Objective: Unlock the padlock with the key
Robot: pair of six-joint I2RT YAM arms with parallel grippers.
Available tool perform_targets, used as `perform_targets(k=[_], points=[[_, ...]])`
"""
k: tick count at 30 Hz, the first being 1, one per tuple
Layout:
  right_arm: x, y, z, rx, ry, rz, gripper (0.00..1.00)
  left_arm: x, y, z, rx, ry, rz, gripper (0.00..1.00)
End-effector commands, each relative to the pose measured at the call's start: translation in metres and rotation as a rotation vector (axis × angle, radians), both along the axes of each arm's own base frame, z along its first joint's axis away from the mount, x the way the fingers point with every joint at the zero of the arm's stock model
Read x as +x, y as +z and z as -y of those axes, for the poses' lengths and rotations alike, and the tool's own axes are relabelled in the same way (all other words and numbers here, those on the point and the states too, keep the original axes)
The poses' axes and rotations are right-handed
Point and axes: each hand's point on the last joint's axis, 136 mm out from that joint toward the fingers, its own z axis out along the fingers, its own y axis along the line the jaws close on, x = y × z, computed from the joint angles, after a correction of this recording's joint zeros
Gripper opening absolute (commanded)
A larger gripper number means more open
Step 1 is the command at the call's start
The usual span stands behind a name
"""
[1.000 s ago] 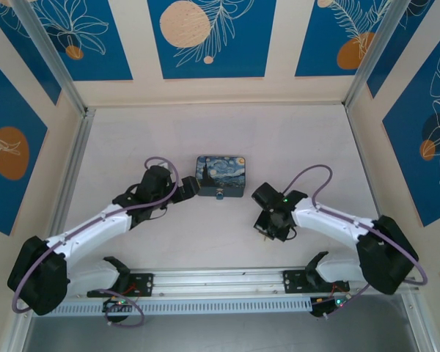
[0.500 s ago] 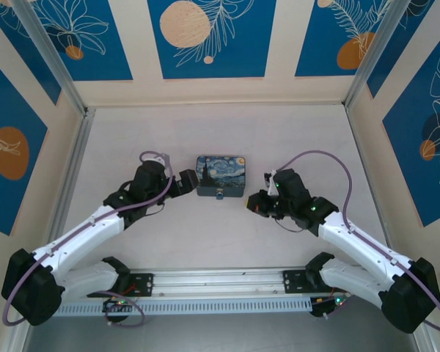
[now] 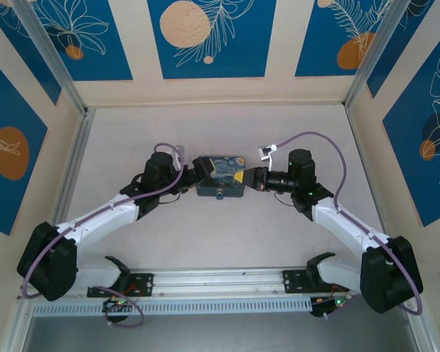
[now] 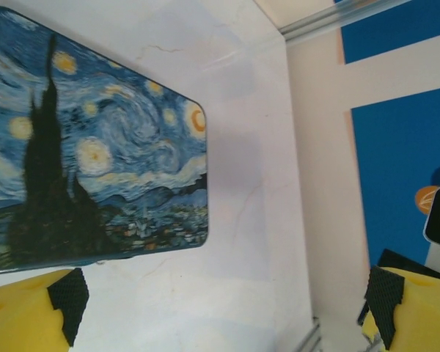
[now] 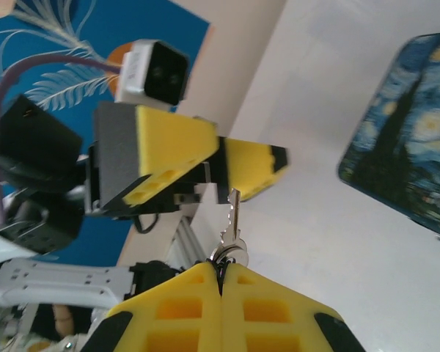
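Note:
The tiny padlock (image 3: 218,195) hangs at the front edge of the dark blue Starry Night box (image 3: 221,174). My right gripper (image 5: 221,273) is shut on the ring end of the small silvery key (image 5: 232,216), whose blade sticks out past the fingertips. In the top view the right gripper's fingertips overlap the box's right end. My left gripper (image 3: 196,176) is at the box's left end, wide open. Its black pads (image 4: 67,302) have bare table between them, and the box (image 4: 95,154) lies just beyond them. The left gripper (image 5: 183,158) also shows behind the key.
The box (image 5: 407,158) lies mid-table. Blue-patterned walls with aluminium posts (image 3: 66,81) enclose the table on three sides. A metal rail (image 3: 220,282) with the arm bases runs along the near edge.
The right arm swung up from the near right to the box's right end, still carrying the key. The left gripper moved right, up against the box's left end.

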Motion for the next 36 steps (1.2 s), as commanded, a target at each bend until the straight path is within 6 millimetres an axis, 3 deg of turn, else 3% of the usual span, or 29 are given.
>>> perform_targets(k=[1, 8, 14, 23, 27, 36], points=[[-0.013, 0.024, -0.009, 0.087, 0.150, 0.101, 0.00, 0.006, 0.034, 0.018, -0.131, -0.040, 0.052, 0.97], [-0.006, 0.013, -0.009, 0.072, 0.170, 0.064, 0.00, 0.008, 0.053, 0.034, -0.061, -0.167, 0.172, 0.90], [0.003, 0.002, -0.006, 0.035, 0.133, 0.021, 0.00, 0.009, 0.057, 0.048, -0.064, -0.247, 0.165, 0.74], [0.020, -0.029, 0.000, -0.136, -0.019, -0.032, 0.00, 0.013, 0.022, 0.039, 0.035, -0.140, -0.089, 0.65], [0.019, -0.039, -0.004, -0.234, -0.037, -0.014, 0.00, 0.010, 0.020, 0.042, 0.040, -0.127, -0.126, 0.65], [0.013, -0.041, -0.019, -0.309, 0.004, 0.026, 0.00, 0.006, 0.004, 0.057, 0.096, -0.142, -0.190, 0.61]])
